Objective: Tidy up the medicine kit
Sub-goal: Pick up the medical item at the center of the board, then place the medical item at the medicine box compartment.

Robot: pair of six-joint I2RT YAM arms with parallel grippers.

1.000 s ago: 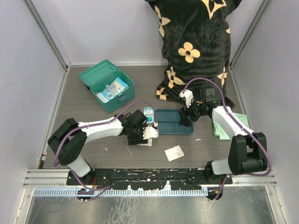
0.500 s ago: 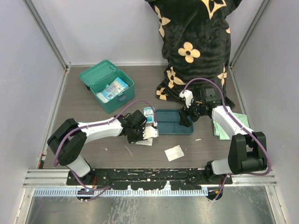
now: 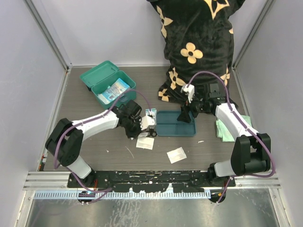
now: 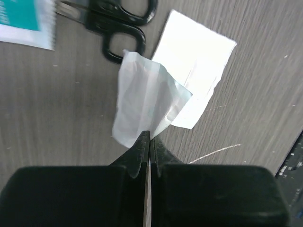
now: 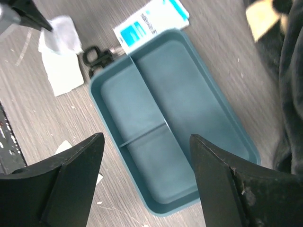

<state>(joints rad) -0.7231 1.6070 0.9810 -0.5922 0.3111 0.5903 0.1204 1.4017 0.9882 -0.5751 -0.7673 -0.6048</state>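
**A:** What has the left pincer (image 4: 149, 142) got?

**B:** Its jaws are pressed tight together on the edge of a thin white sachet (image 4: 144, 106). The sachet sticks out crumpled past the tips.

**A:** And around it?

**B:** Just behind the sachet, a flat white square (image 4: 201, 80) lies on the table. Past that are black scissors (image 4: 99, 21), with a teal-and-white packet (image 4: 19, 19) beside their blades.

**A:** The right pincer (image 5: 146, 142)?

**B:** Its fingers are spread wide and hold nothing. It hangs over the blue divided tray (image 5: 189, 80), which lies in the middle of the table, just right of the scissors.

**A:** Where's the medicine kit?

**B:** The medicine kit (image 3: 124, 101) sits at the back left of the table, beyond the left arm and apart from both pincers. Its lid is thrown open and there are blue-and-white packs (image 3: 112, 91) inside.

**A:** Anything else?

**B:** From above, another white packet (image 3: 176, 154) lies near the front edge. A pale green cloth (image 3: 227, 130) lies under the right arm.
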